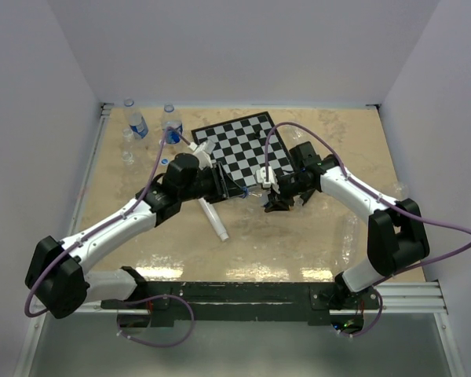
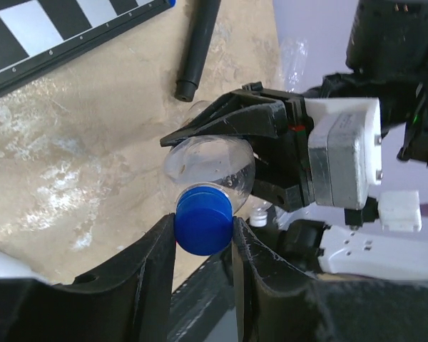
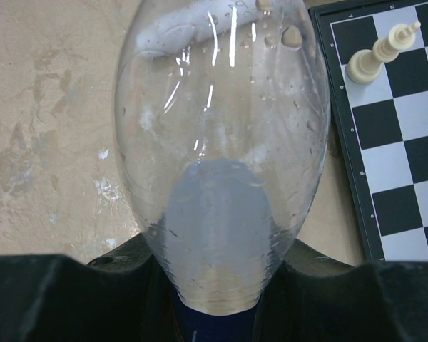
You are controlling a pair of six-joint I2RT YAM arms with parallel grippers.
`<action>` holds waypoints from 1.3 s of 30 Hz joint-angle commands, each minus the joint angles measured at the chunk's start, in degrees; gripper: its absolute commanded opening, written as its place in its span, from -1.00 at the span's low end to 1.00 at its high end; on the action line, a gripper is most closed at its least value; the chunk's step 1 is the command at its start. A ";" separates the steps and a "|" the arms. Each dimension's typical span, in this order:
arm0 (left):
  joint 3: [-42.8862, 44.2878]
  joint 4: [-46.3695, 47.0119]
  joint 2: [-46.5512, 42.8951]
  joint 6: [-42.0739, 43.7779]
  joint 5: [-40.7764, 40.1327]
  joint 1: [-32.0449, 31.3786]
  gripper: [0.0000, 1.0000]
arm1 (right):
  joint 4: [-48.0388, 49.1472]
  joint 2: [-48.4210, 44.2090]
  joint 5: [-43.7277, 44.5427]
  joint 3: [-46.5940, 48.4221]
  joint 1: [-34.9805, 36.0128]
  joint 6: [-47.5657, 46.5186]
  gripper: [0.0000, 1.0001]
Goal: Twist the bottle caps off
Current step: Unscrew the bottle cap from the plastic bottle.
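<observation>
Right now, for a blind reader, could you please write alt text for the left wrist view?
The left gripper clamps the blue cap of a small clear bottle, while the right gripper holds the bottle's body. Behind, on the beige table, lie a black rod and a chessboard corner.

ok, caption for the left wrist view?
Left gripper clamps the blue cap while the right gripper holds the clear bottle.

Bottles (image 1: 171, 124) left of chessboard (image 1: 247, 149) — chess piece (image 3: 380, 51) on it
</observation>
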 commanded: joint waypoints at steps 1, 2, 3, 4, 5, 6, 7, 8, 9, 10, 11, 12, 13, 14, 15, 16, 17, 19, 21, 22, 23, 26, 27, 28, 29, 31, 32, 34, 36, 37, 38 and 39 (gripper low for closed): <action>1.77 2.90 1.57 -13.47 -2.55 0.25 -1.00 | 2.38 -0.18 -1.82 0.64 0.80 2.64 -0.88; 1.77 3.78 1.57 -14.26 -2.38 0.25 -1.00 | 2.46 -0.18 -1.82 0.64 0.79 2.73 -0.87; 1.60 3.96 1.75 -14.62 -2.46 0.16 -1.00 | 2.46 -0.09 -1.91 0.64 0.79 2.82 -0.87; 1.68 4.05 1.92 -14.45 -2.64 0.16 -1.00 | 2.55 -0.18 -1.91 0.64 0.71 2.90 -0.87; 1.68 4.05 1.92 -14.10 -2.73 0.33 -1.00 | 2.55 0.00 -1.83 0.64 0.53 2.82 -0.87; 1.77 3.96 1.84 -13.22 -2.90 0.25 -0.98 | 2.47 -0.09 -2.00 0.64 0.44 2.90 -0.87; 1.86 3.96 1.75 -12.17 -2.99 0.25 -0.87 | 2.46 0.00 -2.00 0.64 0.36 2.90 -0.87; 1.77 4.05 1.66 -10.85 -2.82 0.25 -0.77 | 2.46 0.08 -2.00 0.64 0.18 2.90 -0.87; 1.68 3.96 1.40 -8.58 -2.38 0.25 -0.61 | 2.38 0.09 -2.09 0.73 0.27 2.73 -0.87; 1.68 4.05 1.14 -6.47 -2.29 0.25 -0.46 | 2.20 0.00 -2.09 0.73 0.18 2.73 -0.87; 1.42 5.96 0.52 -4.45 -2.20 0.34 -0.32 | 2.11 0.08 -2.17 0.82 0.09 2.55 -0.87; 0.90 6.59 -0.18 -2.08 -1.94 0.34 -0.19 | 1.94 0.09 -2.26 0.82 0.09 2.29 -0.87; 0.28 7.29 -0.97 1.52 -1.59 0.25 -0.03 | 1.68 0.17 -2.35 0.91 0.09 2.20 -0.87; -0.85 8.61 -2.19 4.86 -1.06 0.25 0.17 | 1.59 0.35 -2.44 0.99 0.09 1.94 -0.87; -1.47 9.14 -3.25 8.02 -0.71 0.34 0.33 | 1.41 0.26 -2.53 1.08 0.09 1.76 -0.87; -1.83 9.32 -4.13 12.06 -0.19 0.42 0.51 | 1.15 0.26 -2.61 1.08 0.09 1.59 -0.87; -2.18 9.41 -5.10 16.19 0.43 0.42 0.64 | 1.06 0.26 -2.62 1.17 0.09 1.41 -0.87; -2.01 7.14 -6.33 24.01 0.78 0.34 0.77 | 0.88 0.26 -2.53 1.08 0.00 1.06 -0.87; -1.66 3.02 -7.56 30.00 0.26 0.42 0.86 | 0.79 0.26 -2.53 1.00 0.00 0.71 -0.87; -1.66 1.34 -8.18 34.29 0.87 0.42 0.88 | 0.71 0.26 -2.53 0.91 0.00 0.62 -0.86; -1.74 -0.33 -8.88 36.94 1.22 0.42 0.89 | 0.71 0.26 -2.53 0.99 0.09 0.53 -0.87; -2.71 -1.92 -11.95 48.96 4.03 0.42 0.90 | 0.53 0.35 -2.35 1.00 0.09 0.09 -0.87; -2.89 -2.54 -13.18 53.10 4.73 0.34 0.89 | 0.44 0.44 -2.26 1.00 0.09 0.09 -0.87; -3.24 -2.45 -14.59 58.02 5.87 0.34 0.90 | 0.27 0.44 -2.26 1.00 0.00 -0.17 -0.87; -4.11 -1.84 -15.82 62.50 6.58 0.34 0.90 | 0.27 0.44 -2.18 1.00 0.09 -0.26 -0.86; -6.65 0.09 -18.37 70.07 9.13 0.34 0.90 | 0.00 0.35 -2.35 1.00 0.09 -0.96 -0.87; -8.41 2.10 -19.77 73.93 10.62 0.42 0.90 | -0.17 0.44 -2.35 1.00 0.09 -1.14 -0.87; -10.96 4.04 -21.01 81.06 13.08 0.42 0.90 | -0.78 0.35 -2.44 0.91 0.00 -1.93 -0.86; -11.85 7.56 -20.93 84.86 13.79 0.42 0.90 | -1.31 0.26 -2.79 0.82 0.09 -3.07 -0.86; -11.50 7.91 -20.41 86.00 13.79 0.42 0.90 | -1.58 0.26 -2.88 0.82 0.09 -3.42 -0.86; -10.72 7.83 -19.62 86.71 14.40 0.42 0.90 | -1.75 0.35 -2.97 0.82 0.00 -3.95 -0.86; -9.93 7.66 -19.00 87.15 15.11 0.34 0.88 | -1.93 0.26 -2.97 0.82 0.18 -4.12 -0.86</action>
